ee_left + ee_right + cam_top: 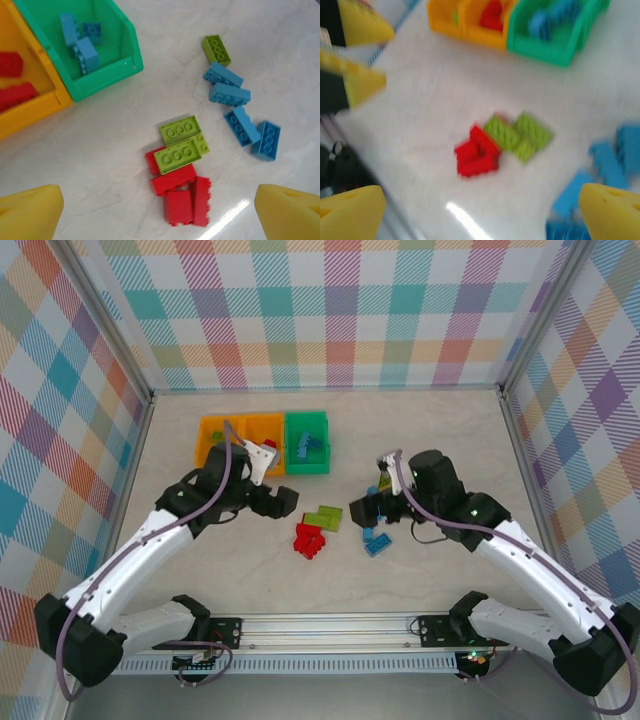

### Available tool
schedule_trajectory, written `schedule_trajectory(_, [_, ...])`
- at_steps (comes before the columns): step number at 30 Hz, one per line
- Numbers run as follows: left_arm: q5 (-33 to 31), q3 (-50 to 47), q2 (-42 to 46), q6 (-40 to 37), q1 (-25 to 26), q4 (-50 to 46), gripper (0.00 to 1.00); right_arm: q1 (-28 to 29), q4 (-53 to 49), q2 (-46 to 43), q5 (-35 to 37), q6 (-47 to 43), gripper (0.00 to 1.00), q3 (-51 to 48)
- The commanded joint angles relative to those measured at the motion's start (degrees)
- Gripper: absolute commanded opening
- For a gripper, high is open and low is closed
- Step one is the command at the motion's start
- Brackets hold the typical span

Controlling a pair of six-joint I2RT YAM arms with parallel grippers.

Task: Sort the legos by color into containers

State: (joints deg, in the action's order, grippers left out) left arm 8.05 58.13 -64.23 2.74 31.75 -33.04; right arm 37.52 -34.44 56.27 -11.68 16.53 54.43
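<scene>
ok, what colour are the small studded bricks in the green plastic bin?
Light blue; the bricks show best in left wrist view.

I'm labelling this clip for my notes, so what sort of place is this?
Probably a robot test cell, not a home: checked walls box in a pale tabletop, two white arms are bolted to a metal rail, and small bins and lego bricks lie out.

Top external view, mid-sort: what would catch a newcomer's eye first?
A clump of red and lime bricks sits in the middle of the table, with loose blue bricks just to its right. Farther back, left of centre, stand two orange bins and a green bin with sorted blue bricks inside.
</scene>
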Motion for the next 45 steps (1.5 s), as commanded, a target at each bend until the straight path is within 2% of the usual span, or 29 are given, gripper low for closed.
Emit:
schedule_trajectory(1, [-4.15,-0.70,-4.77,17.08,4.49,-2.82,0.97,0.19,-15.22,-2.48,-4.75,6.59,1.00,-2.88])
schedule_trajectory(5, [-10.32,-3.51,-9.95,22.09,12.97,0.63,0.99,0.17,-15.43,-6.24,-3.23,8.33,1.00,-5.29])
schedule_trajectory(9, [-14.14,-4.51,-15.13,23.92,20.63,2.70,0.97,0.19,-13.64,-6.29,-0.87,8.49,1.00,-5.91])
schedule_trajectory(14, [-16.76,-2.70,-21.82,23.51,26.79,3.81,0.77,0.19,-11.17,-4.30,-0.45,8.34,1.00,-6.28])
schedule_trajectory(16, [-18.27,-2.01,-23.90,23.16,27.23,4.18,0.68,0.19,-10.45,-3.85,-0.52,8.21,1.00,-6.48])
schedule_trajectory(19, [-20.30,-1.40,-25.80,22.01,27.23,5.20,0.60,0.18,-9.86,-3.79,-0.47,8.41,1.00,-6.60])
schedule_trajectory(28, [-19.71,1.16,-31.07,17.82,27.23,6.94,0.46,0.19,-9.86,-5.28,0.26,9.43,1.00,-7.25])
schedule_trajectory(37, [-22.55,-0.89,-32.67,17.03,27.31,7.14,0.46,0.19,-9.03,-5.93,-0.01,10.54,1.00,-7.78])
schedule_trajectory(39, [-24.09,-1.51,-32.81,16.70,27.40,7.09,0.48,0.19,-8.98,-5.54,-0.09,10.45,1.00,-7.65])
schedule_trajectory(41, [-25.67,-2.07,-33.00,16.07,27.40,7.52,0.55,0.18,-8.82,-5.21,-0.27,10.45,1.00,-7.62])
schedule_trajectory(45, [-27.42,-2.11,-33.93,15.03,27.47,7.78,0.56,0.19,-8.81,-4.77,-0.54,10.45,1.00,-7.39])
